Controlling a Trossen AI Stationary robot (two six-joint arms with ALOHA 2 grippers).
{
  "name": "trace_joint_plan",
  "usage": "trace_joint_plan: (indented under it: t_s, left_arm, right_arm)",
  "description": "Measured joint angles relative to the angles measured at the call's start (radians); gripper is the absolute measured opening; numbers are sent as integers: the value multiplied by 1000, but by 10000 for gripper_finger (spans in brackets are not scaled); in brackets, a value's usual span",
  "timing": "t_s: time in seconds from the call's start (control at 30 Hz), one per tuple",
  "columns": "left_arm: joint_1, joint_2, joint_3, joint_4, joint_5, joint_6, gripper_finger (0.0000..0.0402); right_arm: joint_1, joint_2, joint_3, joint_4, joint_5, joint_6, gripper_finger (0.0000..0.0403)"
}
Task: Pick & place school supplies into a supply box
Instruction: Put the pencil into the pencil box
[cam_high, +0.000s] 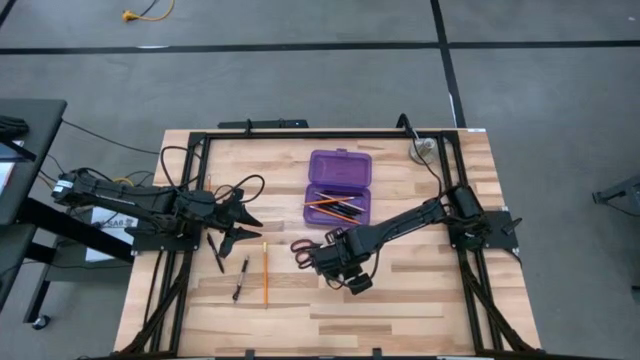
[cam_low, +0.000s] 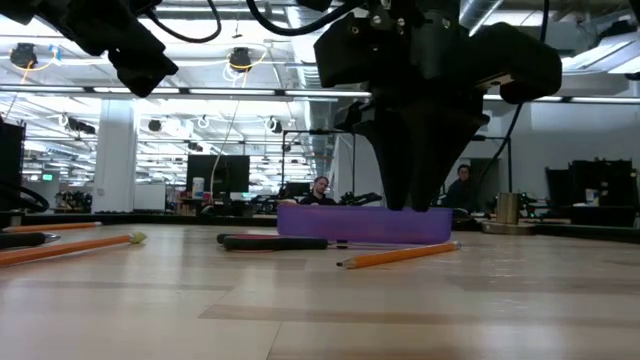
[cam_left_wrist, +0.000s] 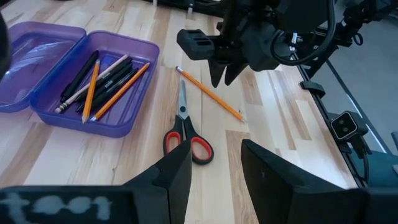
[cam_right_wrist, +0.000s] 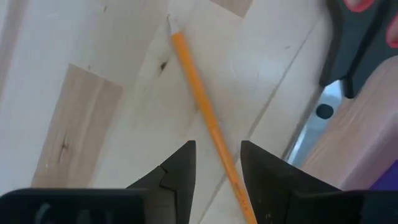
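Observation:
The purple supply box (cam_high: 338, 205) lies open on the table with its lid (cam_high: 340, 165) folded back toward the far edge. Its tray (cam_left_wrist: 93, 87) holds several black pens and orange pencils. Red-and-black scissors (cam_high: 300, 248) (cam_left_wrist: 185, 127) lie flat near the tray. My right gripper (cam_high: 333, 258) (cam_right_wrist: 217, 162) is open and points down. Its fingers stand on either side of an orange pencil (cam_right_wrist: 199, 99) (cam_left_wrist: 211, 96) lying on the table, and I see no touch. My left gripper (cam_high: 245, 222) (cam_left_wrist: 214, 168) is open, left of the scissors, holding nothing.
Another orange pencil (cam_high: 265, 272) and two black pens (cam_high: 240, 280) (cam_high: 218, 255) lie on the wood toward the near-left. A round silver disc (cam_high: 422, 152) sits near the far right corner. A black frame (cam_high: 300, 133) borders the table. People sit in the room behind (cam_low: 320, 190).

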Motion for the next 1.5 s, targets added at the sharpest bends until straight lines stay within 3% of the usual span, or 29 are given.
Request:
trace_joint_plan:
  t_s: [0.33,0.53,1.0,1.17,1.5]
  left_arm:
    - [0,0,0,0,0,1,128]
    - [0,0,0,0,0,2,128]
    - [0,0,0,-8,0,19,128]
    - [0,0,0,-11,2,19,128]
    - [0,0,0,-16,4,22,128]
  right_arm:
    - [-37,-11,0,10,247,-32,120]
    - [-105,-11,0,30,303,-33,120]
    - [-293,-50,0,220,296,-155,120]
    - [-361,-50,0,236,171,-164,120]
    - [-422,-33,1,305,85,-190,120]
